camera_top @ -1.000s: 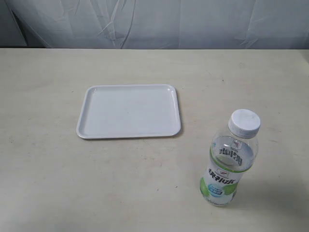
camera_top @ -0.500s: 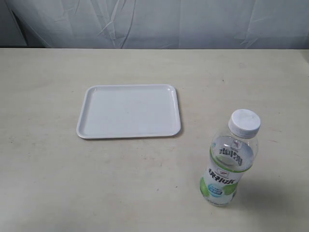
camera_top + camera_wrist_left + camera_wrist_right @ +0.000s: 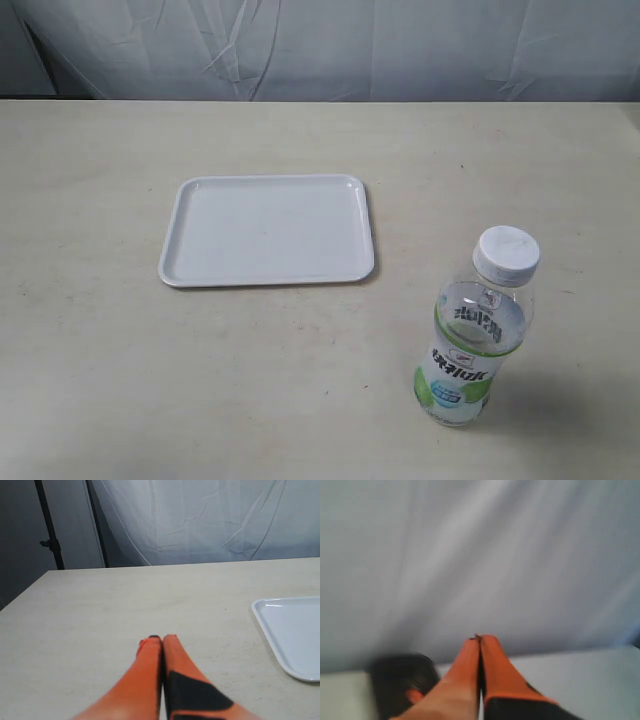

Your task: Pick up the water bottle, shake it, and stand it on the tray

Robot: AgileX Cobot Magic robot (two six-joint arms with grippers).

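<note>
From the exterior view, a pale cream table (image 3: 100, 380) fills nearly the whole frame, lightly scuffed, with a creased white curtain (image 3: 400, 50) hanging along the top edge behind it. The tray (image 3: 268, 230) lies flat a little left of centre, its smooth white floor showing inside the low rim. The water bottle (image 3: 470, 340) stands upright on the table at the lower right, well apart from the tray. Its white cap (image 3: 507, 252) is screwed on and a green-and-white label (image 3: 458, 380) wraps its lower half. The body above the label is clear, and I cannot tell how full it is.

In the left wrist view, the left gripper (image 3: 156, 639) comes up from the bottom centre. Its two orange fingers are pressed flat together with nothing between them, well above the table (image 3: 100, 605). Two rounded corners of the tray (image 3: 290, 630) show at the right edge. The curtain (image 3: 200, 520) hangs across the top, and a dark stand pole (image 3: 47, 525) rises at the upper left.

The right wrist view is blurred. The right gripper (image 3: 480, 639) sits at bottom centre with its orange fingers closed against each other, gripping nothing. The curtain (image 3: 495, 555) fills most of the frame, and a dark shape (image 3: 402, 680) at the lower left is too smeared to name.
</note>
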